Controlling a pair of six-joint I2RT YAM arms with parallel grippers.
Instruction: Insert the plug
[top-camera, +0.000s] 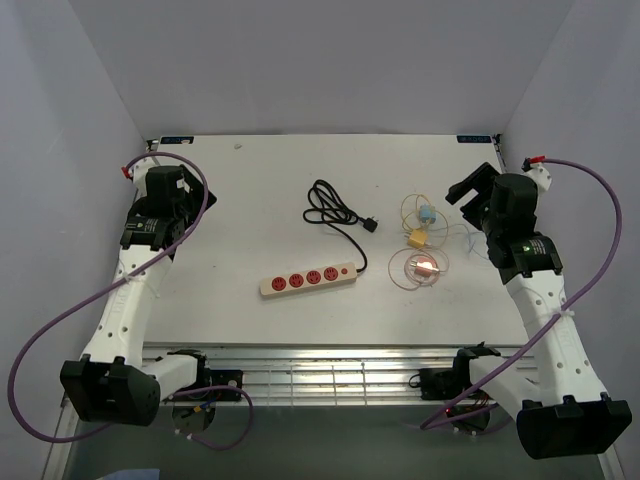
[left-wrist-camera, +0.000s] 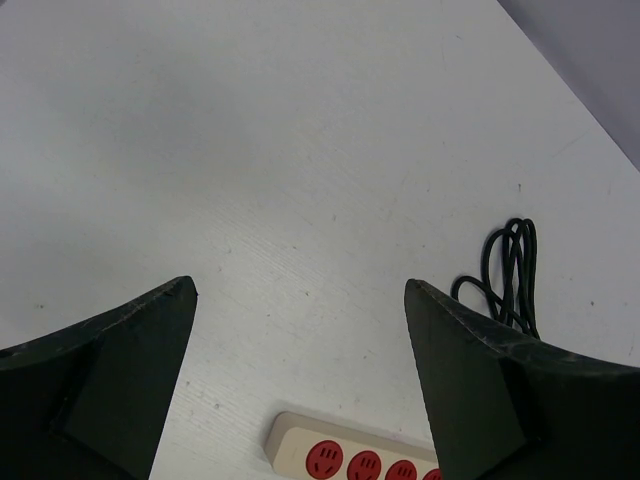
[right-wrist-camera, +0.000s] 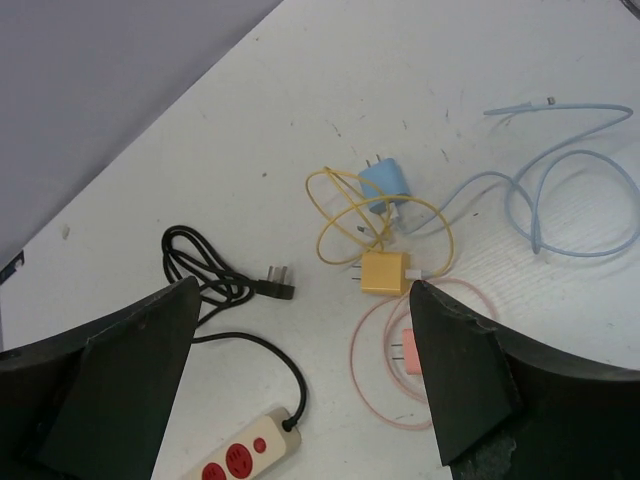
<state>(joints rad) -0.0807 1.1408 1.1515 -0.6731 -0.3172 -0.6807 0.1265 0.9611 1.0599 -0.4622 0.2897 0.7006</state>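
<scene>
The left end effector (left-wrist-camera: 300, 292) and right end effector (right-wrist-camera: 302, 288) are wide and empty. The black plug (top-camera: 372, 224) lies at 2 o'clock from the power strip (top-camera: 308, 279).

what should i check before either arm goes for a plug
1. Left gripper open, empty: ok.
2. Right gripper open, empty: ok.
3. Power strip sockets all free: ok.
4. Black plug lying clear of the chargers: ok.
5. Which plug is meant, the black one or the blue charger, yellow charger or pink charger: cannot tell.
6. Charger cables untangled: not ok, the yellow cable loops across the blue charger.
</scene>
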